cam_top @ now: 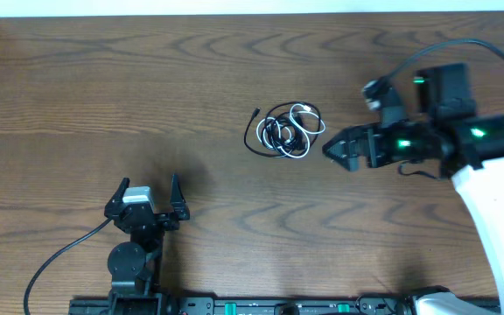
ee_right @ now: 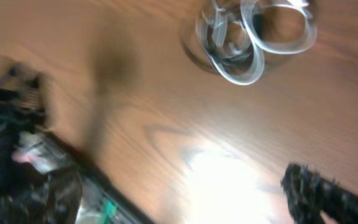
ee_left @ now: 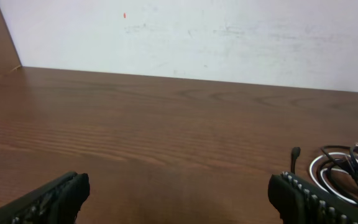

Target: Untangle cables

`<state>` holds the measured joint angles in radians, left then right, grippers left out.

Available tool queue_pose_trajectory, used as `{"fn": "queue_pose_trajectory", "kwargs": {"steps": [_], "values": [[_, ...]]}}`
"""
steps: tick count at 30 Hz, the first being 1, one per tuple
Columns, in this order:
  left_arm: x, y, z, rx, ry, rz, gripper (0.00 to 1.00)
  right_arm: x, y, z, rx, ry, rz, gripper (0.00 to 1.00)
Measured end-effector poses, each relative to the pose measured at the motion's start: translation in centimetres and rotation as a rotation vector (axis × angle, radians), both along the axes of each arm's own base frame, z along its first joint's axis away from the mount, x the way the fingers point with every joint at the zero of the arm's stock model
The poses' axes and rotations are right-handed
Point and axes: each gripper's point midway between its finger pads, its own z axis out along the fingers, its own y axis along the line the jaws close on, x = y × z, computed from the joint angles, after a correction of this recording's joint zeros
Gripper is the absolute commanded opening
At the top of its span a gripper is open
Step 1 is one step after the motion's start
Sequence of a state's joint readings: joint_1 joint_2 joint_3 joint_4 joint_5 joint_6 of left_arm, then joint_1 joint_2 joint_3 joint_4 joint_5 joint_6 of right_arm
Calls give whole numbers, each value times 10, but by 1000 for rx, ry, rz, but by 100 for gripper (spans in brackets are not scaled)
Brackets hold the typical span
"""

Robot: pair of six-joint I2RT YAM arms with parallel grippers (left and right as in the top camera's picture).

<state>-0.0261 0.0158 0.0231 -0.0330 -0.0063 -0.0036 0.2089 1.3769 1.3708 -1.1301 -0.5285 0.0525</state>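
Note:
The cables (cam_top: 287,131) lie in one tangled bundle at the table's middle: a white cord looped through black cords, with one black plug end (cam_top: 255,112) sticking out to the left. My right gripper (cam_top: 338,153) is open and empty, just right of the bundle and pointing at it. The blurred right wrist view shows the bundle (ee_right: 253,37) ahead of the open jaws (ee_right: 185,193). My left gripper (cam_top: 149,181) is open and empty near the front left, well away from the bundle. The left wrist view shows the bundle (ee_left: 347,171) at far right, beyond the open jaws (ee_left: 179,199).
The brown wooden table (cam_top: 103,79) fills the view, with a white wall (ee_left: 197,37) behind its far edge. The left arm's thick black cable (cam_top: 59,258) trails to the front left. The arm bases sit along the front edge (cam_top: 261,306).

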Motion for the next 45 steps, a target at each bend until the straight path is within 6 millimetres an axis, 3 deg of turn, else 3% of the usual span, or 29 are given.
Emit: {"fn": "queue_pose_trajectory", "kwargs": {"steps": [2, 5, 10, 19, 23, 26, 33, 39, 42, 45], "values": [[0, 0, 0, 0, 0, 0, 98, -2, -7, -10, -145, 21, -19, 99], [0, 0, 0, 0, 0, 0, 98, -8, -9, -16, -213, 43, -29, 99], [0, 0, 0, 0, 0, 0, 98, -18, 13, -14, -154, 83, -4, 99], [0, 0, 0, 0, 0, 0, 98, -26, 33, -6, -26, 185, -73, 99], [0, -22, 3, -165, -9, -113, 98, -11, 36, -1, -10, 127, -95, 99], [-7, -60, 23, -396, -46, -329, 98, -2, 31, -1, -35, 89, -123, 99], [-30, -96, 77, -537, -118, -590, 98, 8, 29, -1, -49, 59, -158, 99], [-53, -99, 175, -524, -112, -619, 98, 3, 25, -10, -80, 102, -167, 99], [-53, -101, 194, -498, 79, -586, 98, -1, 22, -12, -95, 119, -165, 99], [-53, -100, 177, -482, 431, -519, 98, 1, 18, -14, -116, 113, -176, 99]]}}
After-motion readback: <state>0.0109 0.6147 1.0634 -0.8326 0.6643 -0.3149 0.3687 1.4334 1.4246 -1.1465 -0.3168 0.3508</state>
